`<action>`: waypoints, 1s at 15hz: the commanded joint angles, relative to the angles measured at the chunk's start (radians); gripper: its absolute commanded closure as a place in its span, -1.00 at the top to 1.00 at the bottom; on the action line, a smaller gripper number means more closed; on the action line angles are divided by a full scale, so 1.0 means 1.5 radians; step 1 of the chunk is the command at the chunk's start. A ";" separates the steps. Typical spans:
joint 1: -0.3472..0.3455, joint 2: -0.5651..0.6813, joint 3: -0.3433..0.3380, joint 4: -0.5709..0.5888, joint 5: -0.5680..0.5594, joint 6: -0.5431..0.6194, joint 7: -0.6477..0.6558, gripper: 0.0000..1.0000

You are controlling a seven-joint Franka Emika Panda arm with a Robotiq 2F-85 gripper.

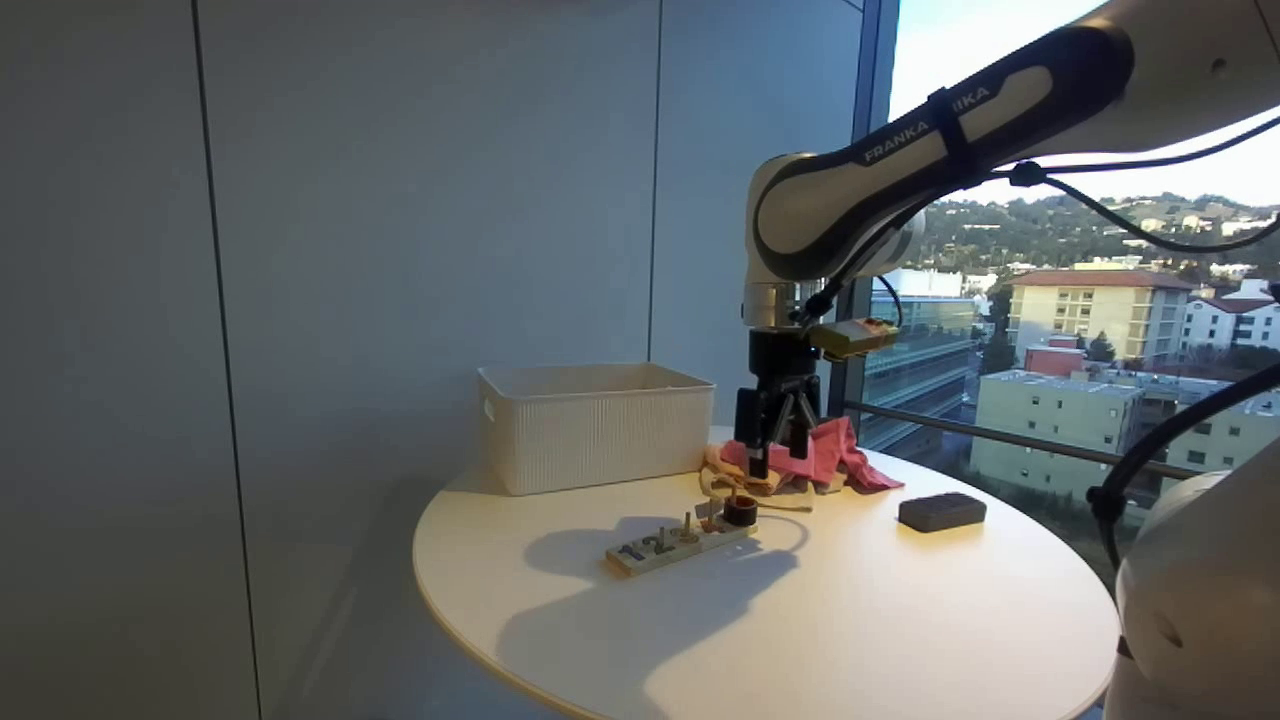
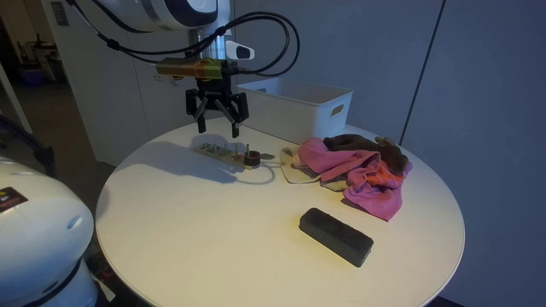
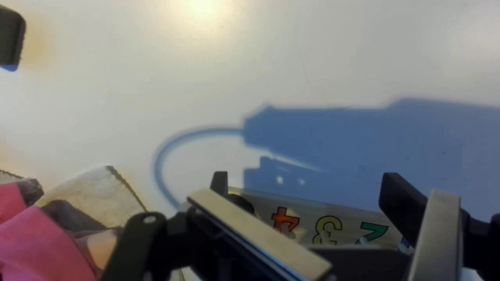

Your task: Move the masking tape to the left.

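The masking tape appears as a small dark roll with a brownish inside. It sits around the end peg of a wooden number board, in both exterior views (image 1: 740, 512) (image 2: 252, 159). In the wrist view only a dark edge of the roll (image 3: 243, 203) shows, mostly hidden behind a finger. The board (image 1: 690, 551) (image 2: 230, 160) (image 3: 308, 210) lies flat with upright pegs and printed numbers. My gripper (image 1: 779, 456) (image 2: 218, 128) is open and empty, pointing down above the board and apart from it. In the wrist view its fingertips (image 3: 304, 182) stand wide apart, with the numbers 4, 3 and 2 showing between them.
A white bin (image 1: 600, 445) (image 2: 286, 117) stands at the table's wall side. A crumpled pile of pink and brown cloths (image 1: 840, 455) (image 2: 341, 160) (image 3: 43, 242) lies near the board's tape end. A dark block (image 1: 942, 512) (image 2: 336, 236) (image 3: 9, 37) lies farther off on the round white table.
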 commanded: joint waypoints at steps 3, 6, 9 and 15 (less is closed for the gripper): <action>0.015 0.051 -0.086 0.027 -0.005 0.032 -0.235 1.00; 0.024 0.075 -0.114 0.033 -0.009 0.030 -0.356 1.00; 0.029 0.100 -0.112 0.037 -0.019 0.033 -0.454 1.00; 0.038 0.145 -0.088 0.026 -0.034 0.107 -0.596 1.00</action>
